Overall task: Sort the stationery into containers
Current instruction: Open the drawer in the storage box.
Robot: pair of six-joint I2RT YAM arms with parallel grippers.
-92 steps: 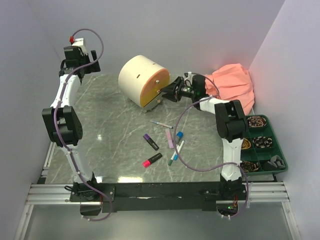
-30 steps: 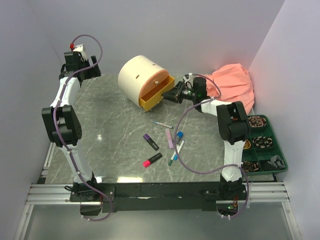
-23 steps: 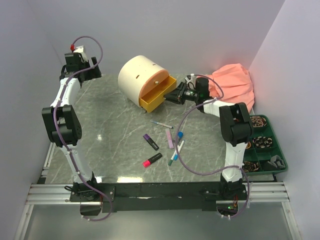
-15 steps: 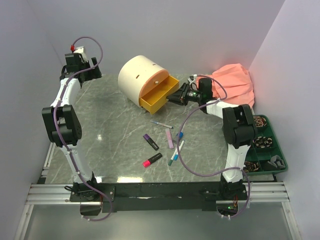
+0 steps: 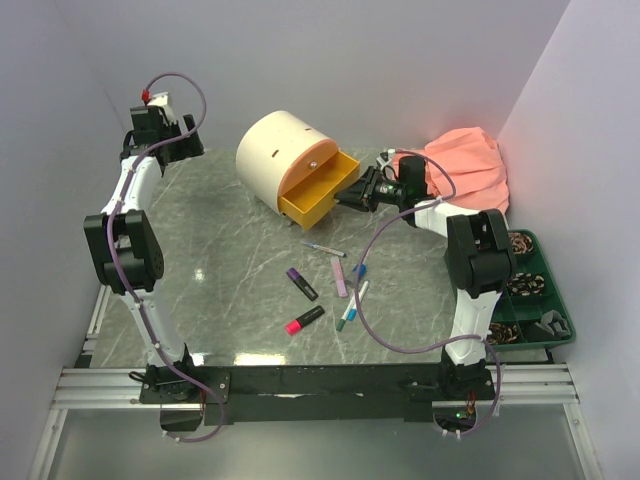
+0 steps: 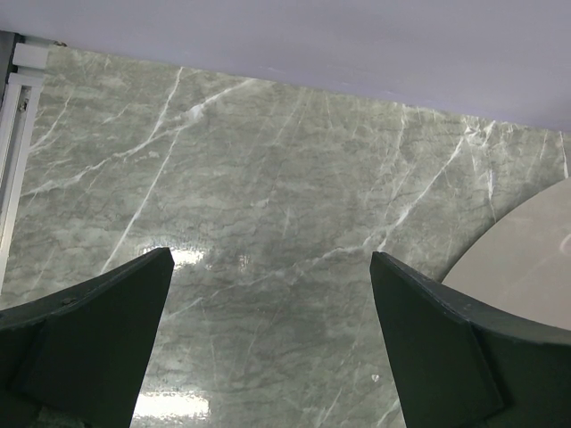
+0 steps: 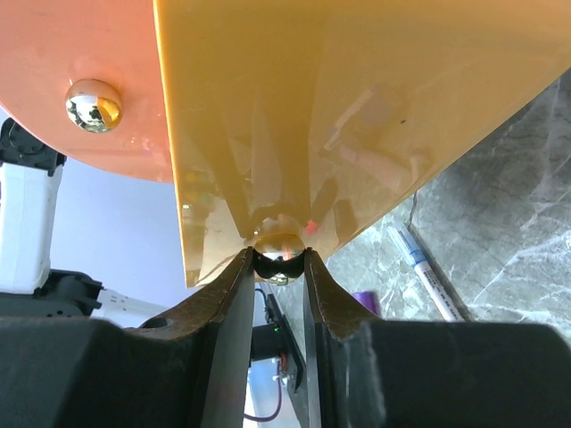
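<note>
The cream drum-shaped cabinet (image 5: 272,148) stands at the back of the table. Its yellow drawer (image 5: 318,190) is pulled out; the peach-orange drawer (image 5: 312,160) above is closed. My right gripper (image 5: 352,196) is shut on the yellow drawer's shiny knob (image 7: 277,249), with the drawer front (image 7: 357,107) filling the wrist view. Stationery lies loose in mid-table: a thin white pen (image 5: 322,246), purple highlighter (image 5: 301,283), lilac marker (image 5: 339,276), pink-black highlighter (image 5: 304,320), and blue-capped pens (image 5: 352,298). My left gripper (image 6: 268,348) is open and empty, high at the back left.
A salmon cloth (image 5: 465,170) is heaped at the back right behind my right arm. A dark green compartment tray (image 5: 527,290) with small items sits at the right edge. The cabinet's cream edge (image 6: 526,267) shows at the right of the left wrist view.
My right gripper has pulled the yellow drawer out of the cabinet toward the right; it was closed at first. The left arm has barely moved.
</note>
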